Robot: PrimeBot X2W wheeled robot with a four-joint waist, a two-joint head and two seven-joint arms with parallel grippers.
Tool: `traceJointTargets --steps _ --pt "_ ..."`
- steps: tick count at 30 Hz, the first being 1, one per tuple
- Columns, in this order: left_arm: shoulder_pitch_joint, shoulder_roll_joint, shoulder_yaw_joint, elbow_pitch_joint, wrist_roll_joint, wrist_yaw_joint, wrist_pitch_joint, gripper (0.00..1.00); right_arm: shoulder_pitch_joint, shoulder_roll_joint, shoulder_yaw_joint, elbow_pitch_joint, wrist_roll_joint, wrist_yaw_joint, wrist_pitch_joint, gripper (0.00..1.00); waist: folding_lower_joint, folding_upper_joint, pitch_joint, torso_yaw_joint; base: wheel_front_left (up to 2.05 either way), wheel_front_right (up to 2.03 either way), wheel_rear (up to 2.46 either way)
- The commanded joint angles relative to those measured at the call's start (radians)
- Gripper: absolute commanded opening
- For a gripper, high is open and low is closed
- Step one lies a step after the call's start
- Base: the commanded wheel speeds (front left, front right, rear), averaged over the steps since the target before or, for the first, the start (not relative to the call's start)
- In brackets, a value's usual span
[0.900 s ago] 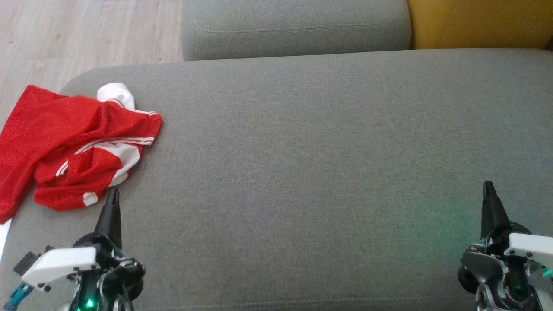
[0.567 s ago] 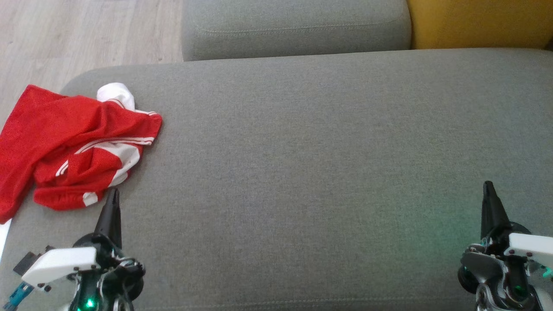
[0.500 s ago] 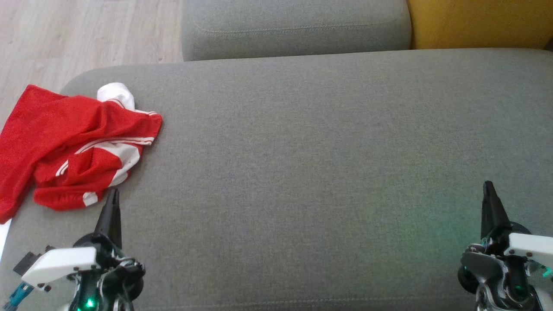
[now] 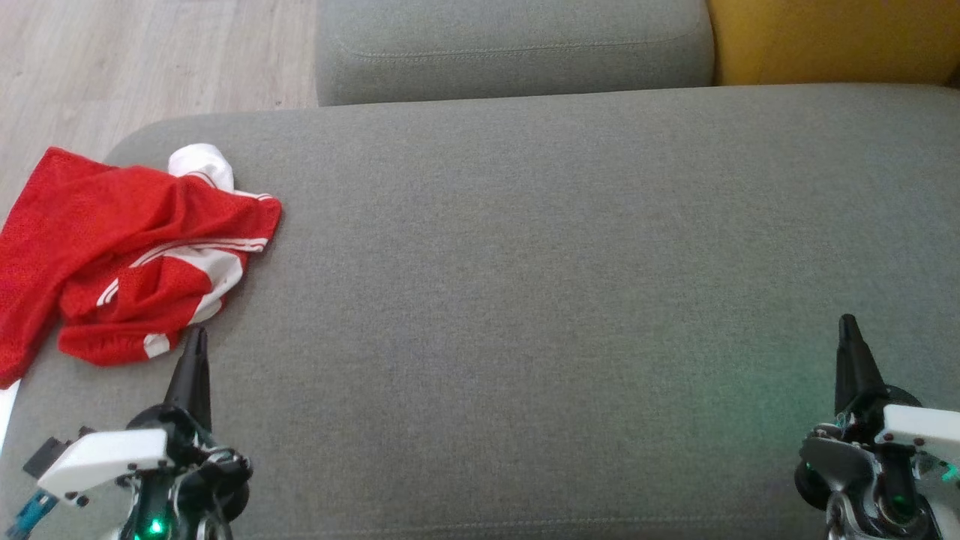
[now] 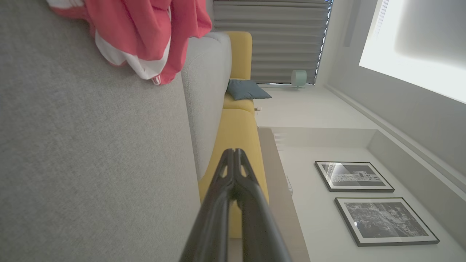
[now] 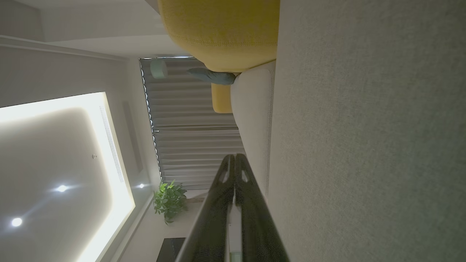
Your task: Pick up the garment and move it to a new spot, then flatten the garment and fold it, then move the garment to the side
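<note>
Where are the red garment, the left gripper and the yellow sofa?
red garment (image 4: 112,217), head view, on its crumpled red middle.
left gripper (image 4: 196,334), head view, tip of its shut fingers.
yellow sofa (image 4: 825,37), head view, its front face.

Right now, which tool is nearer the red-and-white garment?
Left. The left tool points at the near edge of the red-and-white garment, tip almost touching it. The right tool is far across the grey sofa cushion, on the opposite side.

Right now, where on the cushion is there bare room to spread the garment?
The grey seat cushion is bare from the red-and-white garment rightward, past the right gripper. Crowded at its left end, where the garment lies bunched close to the left gripper.
</note>
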Motion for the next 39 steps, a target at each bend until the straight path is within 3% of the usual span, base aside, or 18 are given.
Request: traceJointTargets --steps 1,4,5,21,39 --pt "-0.056 0.009 0.035 -0.03 0.011 -0.007 0.007 0.0 -0.052 -0.005 0.021 -0.031 -0.003 -0.001 0.005 0.0 0.0 0.0 0.0 0.0 0.0 0.0 0.0" --pt "-0.056 0.009 0.035 -0.03 0.011 -0.007 0.007 0.0 -0.052 -0.005 0.021 -0.031 -0.003 -0.001 0.005 0.0 0.0 0.0 0.0 0.0 0.0 0.0 0.0" --pt "0.0 -0.001 -0.001 0.004 -0.001 0.001 -0.001 1.0 0.0 0.0 0.0 0.003 0.0 0.0 0.0 1.0 0.0 0.0 0.0 0.0 0.0 0.0 0.0" --pt "-0.008 0.004 -0.028 0.002 0.027 0.0 -0.037 1.0 0.006 -0.004 0.034 -0.011 -0.048 0.0 -0.04 1.0 0.0 0.0 0.0 0.001 0.0 0.0 0.0" --pt "-0.053 0.024 -0.059 -0.049 0.249 -0.001 -0.094 1.0 -0.01 -0.026 0.06 -0.067 -0.325 0.0 -0.08 1.0 0.0 0.0 -0.006 0.008 0.0 0.0 0.0"
